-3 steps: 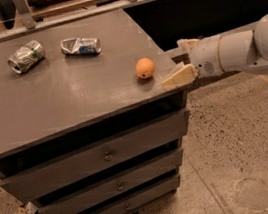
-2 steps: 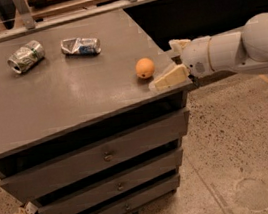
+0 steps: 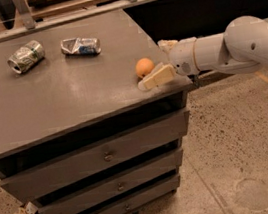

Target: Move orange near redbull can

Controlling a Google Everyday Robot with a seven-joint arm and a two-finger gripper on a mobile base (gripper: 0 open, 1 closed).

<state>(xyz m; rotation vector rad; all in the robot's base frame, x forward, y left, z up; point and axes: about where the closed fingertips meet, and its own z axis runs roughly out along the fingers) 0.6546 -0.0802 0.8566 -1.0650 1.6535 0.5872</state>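
Observation:
The orange [image 3: 144, 67] sits on the grey cabinet top [image 3: 71, 93] near its right edge. The redbull can [image 3: 80, 45], crushed silver with blue patches, lies at the back of the top, well left of and behind the orange. My gripper [image 3: 154, 65] reaches in from the right at the cabinet's right edge, open. Its near finger [image 3: 155, 77] lies just in front of the orange and its far finger [image 3: 166, 45] is behind and to the right. The orange sits at the mouth of the open jaws, not gripped.
A rounder silver can with green markings [image 3: 26, 56] lies at the back left of the top. The cabinet has three drawers [image 3: 104, 157] below. A railing [image 3: 107, 4] runs behind. Speckled floor [image 3: 242, 152] is to the right.
The gripper has moved left along the cabinet's right edge toward the orange. Its near finger now lies alongside the orange. The orange and both cans have not moved.

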